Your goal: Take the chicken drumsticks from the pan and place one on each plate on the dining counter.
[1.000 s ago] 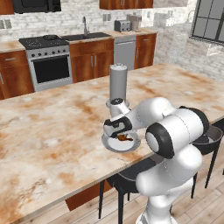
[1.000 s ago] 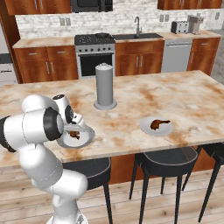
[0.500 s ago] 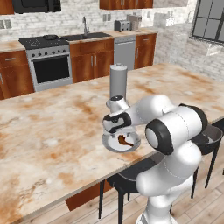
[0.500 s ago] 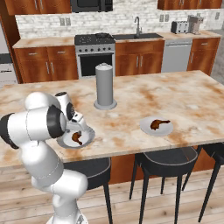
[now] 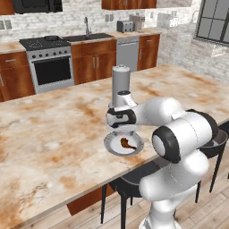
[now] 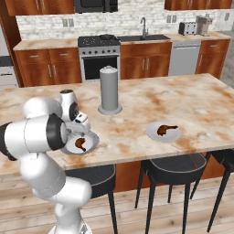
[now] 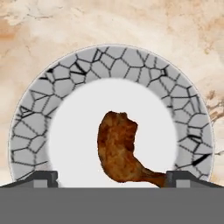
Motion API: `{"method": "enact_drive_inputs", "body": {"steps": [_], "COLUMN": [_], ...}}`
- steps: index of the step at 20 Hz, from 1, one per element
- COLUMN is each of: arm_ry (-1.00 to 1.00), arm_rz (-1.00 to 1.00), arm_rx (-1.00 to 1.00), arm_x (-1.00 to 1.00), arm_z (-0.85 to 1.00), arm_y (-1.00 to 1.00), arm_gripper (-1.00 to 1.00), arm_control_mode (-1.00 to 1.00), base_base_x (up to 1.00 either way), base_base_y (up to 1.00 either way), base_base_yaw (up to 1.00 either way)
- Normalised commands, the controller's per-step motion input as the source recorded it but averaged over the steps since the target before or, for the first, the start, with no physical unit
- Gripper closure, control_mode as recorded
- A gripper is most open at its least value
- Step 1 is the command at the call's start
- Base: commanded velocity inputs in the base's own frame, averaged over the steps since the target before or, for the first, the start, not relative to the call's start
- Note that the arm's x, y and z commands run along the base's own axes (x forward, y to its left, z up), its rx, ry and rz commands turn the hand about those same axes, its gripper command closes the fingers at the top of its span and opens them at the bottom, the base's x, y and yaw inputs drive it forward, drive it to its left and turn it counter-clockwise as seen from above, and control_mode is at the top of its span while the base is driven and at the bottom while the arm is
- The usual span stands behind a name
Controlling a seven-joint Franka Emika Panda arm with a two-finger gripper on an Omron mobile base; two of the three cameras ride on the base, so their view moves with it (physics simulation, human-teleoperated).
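Directly beneath the gripper (image 7: 112, 177) one chicken drumstick (image 7: 120, 151) is seen lying on the white centre of a plate (image 7: 39, 109), whose broad rim is patterned with dark crackle lines. In the hand view the meat's thick end is turned away from the gripper and its thin bone end runs toward one of the two dark fingertips (image 7: 177, 178), which stand spread wide apart on either side of the meat; nothing is gripped between them (whether the bone end actually touches that tip cannot be told). In the left base view the gripper (image 5: 125, 132) is held low over that same plate (image 5: 112, 146), with the drumstick (image 5: 128, 143) lying loose below it.

Two drumsticks are counted in all, and two plates. The second drumstick (image 6: 166, 130) is found on the second plate (image 6: 154, 135), well apart from the gripper (image 6: 81, 131), off to one side of it along the dining counter (image 6: 201, 105). The near plate (image 6: 91, 147) and its drumstick (image 6: 80, 144) are shown just under the hand in the right base view.

One tall grey cylinder (image 6: 109, 89) on a round base is stood on the counter beyond the gripper, between the two plates and farther back. Past the counter, one stove (image 6: 100, 57) and one sink faucet (image 6: 144, 26) are set along the back wall, and dark stools (image 6: 171, 165) are tucked under the counter's near edge.
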Motion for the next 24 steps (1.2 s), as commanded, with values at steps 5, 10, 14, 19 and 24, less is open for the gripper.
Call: {"method": "enact_drive_inputs", "body": {"steps": [5, 10, 14, 19, 24], "arm_ry": [0.00, 0.00, 0.00, -0.12, -0.29], "arm_rz": [0.00, 0.01, 0.02, 0.02, 0.11], "arm_rx": [0.01, 0.00, 0.00, 0.00, 0.00], "arm_x": [-0.31, -0.50, -0.68, -0.80, -0.87], "arm_z": [0.47, 0.44, 0.29, 0.12, 0.01], "arm_y": [0.00, 0.00, 0.00, -0.16, -0.32], "arm_gripper": [-1.00, -1.00, -1.00, -1.00, -1.00], "arm_control_mode": [-1.00, -1.00, -1.00, -1.00, -1.00], "base_base_x": [0.00, 0.00, 0.00, 0.00, 0.00], "base_base_y": [0.00, 0.00, 0.00, 0.00, 0.00], "base_base_yaw": [0.00, 0.00, 0.00, 0.00, 0.00]}}
